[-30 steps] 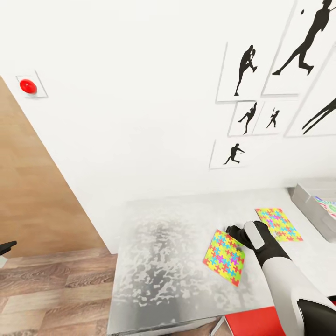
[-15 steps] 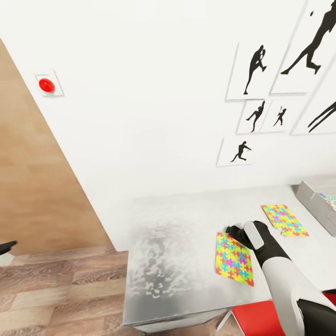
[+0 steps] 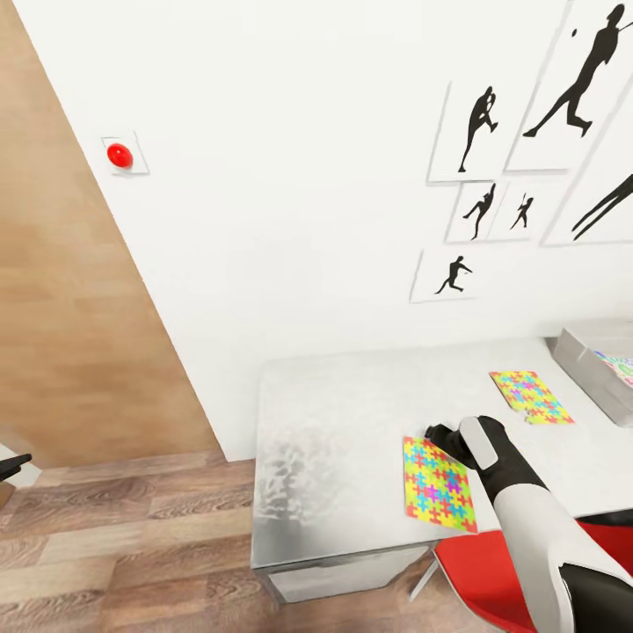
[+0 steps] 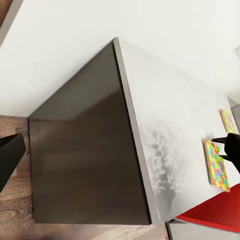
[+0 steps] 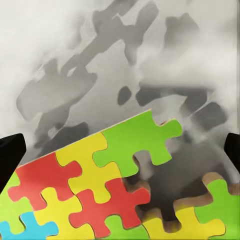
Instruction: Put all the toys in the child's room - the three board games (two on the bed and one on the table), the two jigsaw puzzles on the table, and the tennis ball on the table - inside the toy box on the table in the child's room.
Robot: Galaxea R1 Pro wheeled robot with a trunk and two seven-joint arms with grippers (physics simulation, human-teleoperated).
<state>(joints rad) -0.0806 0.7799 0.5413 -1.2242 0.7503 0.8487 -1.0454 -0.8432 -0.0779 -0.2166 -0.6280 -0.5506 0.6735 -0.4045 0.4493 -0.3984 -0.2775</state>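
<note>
A: Jaws of the right gripper [image 3: 437, 433] are standing wide apart over the near puzzle [image 3: 437, 484]; in the right wrist view the two dark fingertips [image 5: 11, 154] are sitting at opposite edges with the puzzle [image 5: 105, 195] between and below them.

B: Is the puzzle touching them?

A: Cannot tell. It is showing against the grey mottled surface [image 3: 352, 413], near the front edge, and the gripper is hanging over its far corner. A gap of missing pieces is showing in its edge in the right wrist view.

B: Second puzzle?

A: Lying flat further back and to the right [image 3: 530, 396], apart from the first, close beside the grey toy box [image 3: 585, 360] at the right edge of the head view. Something patterned is lying inside the box [image 3: 619, 366]; too small to identify.

B: Left gripper?

A: A dark tip is showing at the left edge of the head view [image 3: 12, 463], over the wooden floor [image 3: 114, 545], well away from the surface. Whether its jaws are open or closed, cannot tell.

B: Surroundings?

A: A red chair [image 3: 492, 571] is standing under the front edge, below the right arm. Silhouette pictures [image 3: 482, 130] are hanging on the white wall, and a red button [image 3: 120, 156] is sitting on a wall plate further left.
</note>
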